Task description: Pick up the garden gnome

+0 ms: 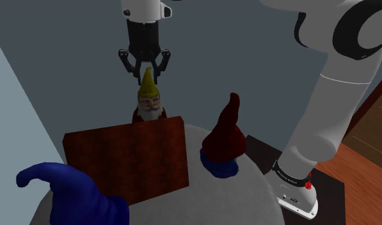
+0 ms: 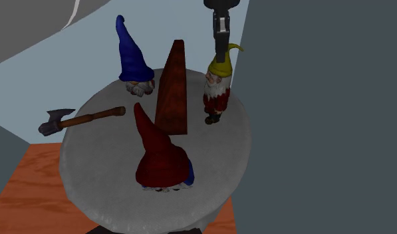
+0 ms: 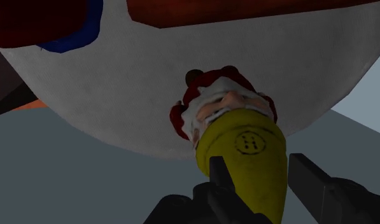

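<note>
Round grey surface [image 2: 220, 163] crowded; yellow-hatted garden gnome [image 1: 149, 103] stands upright near rim, beside red-brown board [image 1: 128, 160]. Hand [image 1: 145, 70] open, straddling hat tip from above, apparently lined up for grasp.

The light is dim and even in all three views. The white arm [image 1: 318, 121] is the brightest thing I get, with grey shading down one side. Between the jaws the yellow hat [image 3: 246, 159] keeps its colour but darkens toward the fingers [image 3: 219, 175], which read as flat black. Below the jaws the table [image 2: 217, 153] shows mid grey on top and darker around its side. The red board [image 1: 128, 156] and blue hat [image 1: 71, 192] look murky.
</note>
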`<action>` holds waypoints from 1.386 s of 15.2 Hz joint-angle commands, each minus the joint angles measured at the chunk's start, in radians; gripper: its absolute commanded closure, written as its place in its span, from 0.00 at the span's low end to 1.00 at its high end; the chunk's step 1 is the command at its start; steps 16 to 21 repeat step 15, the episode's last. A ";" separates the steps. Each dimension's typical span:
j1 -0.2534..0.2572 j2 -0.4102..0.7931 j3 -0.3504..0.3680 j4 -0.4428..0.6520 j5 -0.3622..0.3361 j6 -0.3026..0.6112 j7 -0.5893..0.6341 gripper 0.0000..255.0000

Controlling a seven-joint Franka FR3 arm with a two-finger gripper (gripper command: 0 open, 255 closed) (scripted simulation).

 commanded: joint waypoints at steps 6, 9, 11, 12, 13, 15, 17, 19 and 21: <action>0.019 0.038 0.007 0.135 -0.025 -0.105 0.006 1.00; 0.033 0.063 0.010 0.205 -0.042 -0.156 0.011 1.00; 0.045 0.082 0.013 0.256 -0.055 -0.192 0.015 1.00; 0.052 0.093 0.014 0.283 -0.063 -0.211 0.017 1.00; 0.060 0.104 0.015 0.312 -0.071 -0.230 0.019 1.00; 0.061 0.106 0.015 0.316 -0.072 -0.233 0.019 1.00; 0.061 0.106 0.015 0.316 -0.072 -0.233 0.019 1.00; 0.061 0.106 0.015 0.316 -0.072 -0.233 0.019 1.00; 0.061 0.106 0.015 0.316 -0.072 -0.233 0.019 1.00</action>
